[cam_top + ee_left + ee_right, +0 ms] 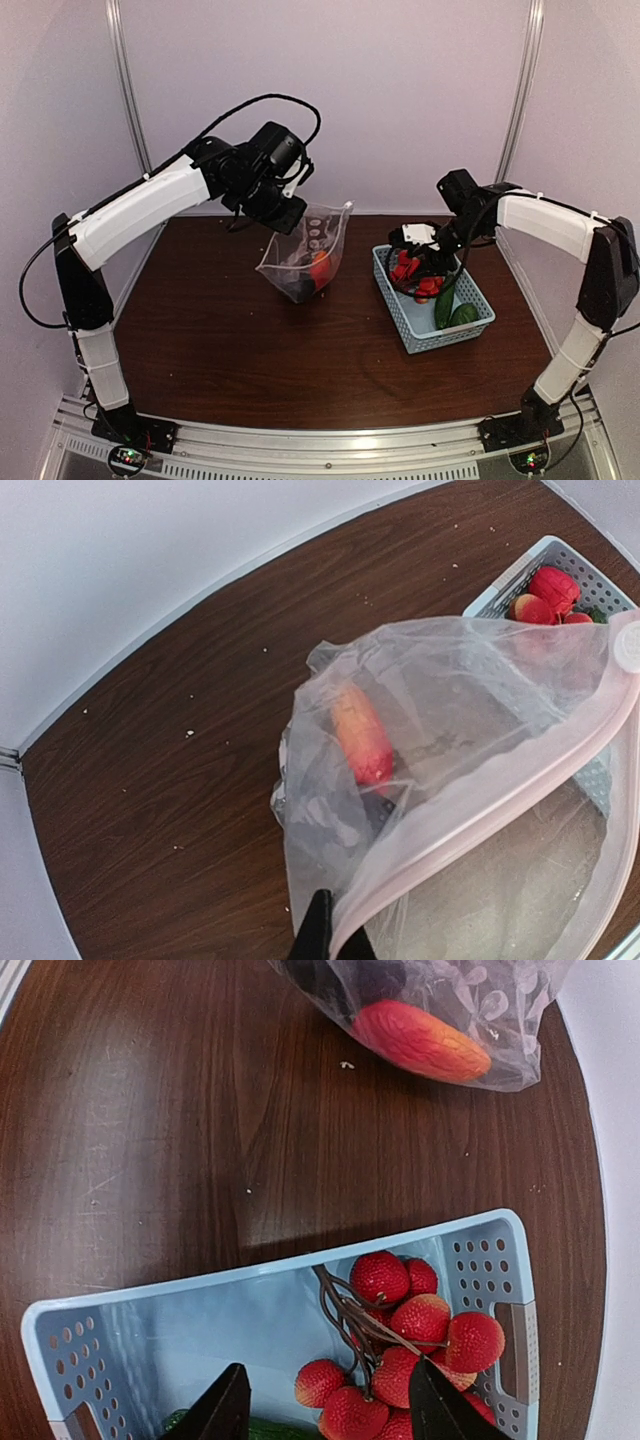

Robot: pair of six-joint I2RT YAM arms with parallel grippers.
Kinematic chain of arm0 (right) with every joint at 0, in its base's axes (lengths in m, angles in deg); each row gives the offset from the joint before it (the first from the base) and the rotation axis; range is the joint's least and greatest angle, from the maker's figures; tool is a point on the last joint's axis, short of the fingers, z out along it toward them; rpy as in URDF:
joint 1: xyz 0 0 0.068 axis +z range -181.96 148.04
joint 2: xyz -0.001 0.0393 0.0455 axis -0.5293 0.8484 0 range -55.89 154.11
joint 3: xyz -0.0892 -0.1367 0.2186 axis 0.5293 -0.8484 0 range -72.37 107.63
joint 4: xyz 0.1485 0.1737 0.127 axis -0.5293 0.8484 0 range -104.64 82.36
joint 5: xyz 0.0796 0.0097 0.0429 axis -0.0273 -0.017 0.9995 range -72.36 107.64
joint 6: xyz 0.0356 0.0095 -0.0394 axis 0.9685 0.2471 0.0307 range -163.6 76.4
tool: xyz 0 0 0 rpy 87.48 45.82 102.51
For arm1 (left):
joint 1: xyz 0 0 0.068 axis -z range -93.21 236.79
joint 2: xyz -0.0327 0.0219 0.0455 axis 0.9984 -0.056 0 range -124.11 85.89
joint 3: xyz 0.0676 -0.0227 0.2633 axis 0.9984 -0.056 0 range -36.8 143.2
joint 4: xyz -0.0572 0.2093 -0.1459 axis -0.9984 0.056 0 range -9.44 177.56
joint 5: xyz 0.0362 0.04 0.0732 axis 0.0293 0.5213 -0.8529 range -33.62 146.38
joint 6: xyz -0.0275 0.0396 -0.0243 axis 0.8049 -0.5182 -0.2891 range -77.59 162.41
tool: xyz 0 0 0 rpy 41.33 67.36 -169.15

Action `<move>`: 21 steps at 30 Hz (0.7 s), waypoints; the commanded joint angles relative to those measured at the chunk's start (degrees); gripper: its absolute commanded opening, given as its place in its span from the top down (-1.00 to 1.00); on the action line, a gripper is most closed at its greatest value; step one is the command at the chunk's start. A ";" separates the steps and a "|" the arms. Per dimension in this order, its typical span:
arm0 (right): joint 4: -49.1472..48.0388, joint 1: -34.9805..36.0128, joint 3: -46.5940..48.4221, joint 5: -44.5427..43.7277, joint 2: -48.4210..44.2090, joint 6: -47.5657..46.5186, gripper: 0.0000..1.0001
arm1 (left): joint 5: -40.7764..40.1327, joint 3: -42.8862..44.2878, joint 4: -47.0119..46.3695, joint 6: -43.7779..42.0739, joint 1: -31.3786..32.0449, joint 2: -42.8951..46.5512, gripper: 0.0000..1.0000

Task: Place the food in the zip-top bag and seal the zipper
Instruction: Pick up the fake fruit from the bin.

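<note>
The clear polka-dot zip-top bag [303, 252] hangs open at mid-table, held up at its mouth edge by my left gripper [284, 213], which is shut on the pale zipper strip [480, 805]. An orange-red piece [362, 734] and a dark piece lie inside it; both show through the plastic in the top external view. My right gripper [330, 1405] is open over the light-blue basket [200, 1290], its fingers on either side of a bunch of red round fruits [410, 1345] on brown stems. Green cucumbers [455, 312] lie in the basket's near end.
The basket [402, 320] stands on the right half of the dark wooden table, close to the bag. White walls close the back and sides. The basket's corner also shows behind the bag in the left wrist view [510, 575].
</note>
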 commanded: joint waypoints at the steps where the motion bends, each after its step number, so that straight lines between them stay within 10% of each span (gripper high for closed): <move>1: -2.04 0.38 -0.47 -5.12 3.57 -9.28 -0.03 | 0.61 -0.77 -1.59 0.56 -0.30 2.86 1.00; 21: -10.64 3.90 -2.84 -15.21 13.15 -17.30 0.31 | 1.22 -2.35 -3.08 1.82 -0.39 3.27 1.00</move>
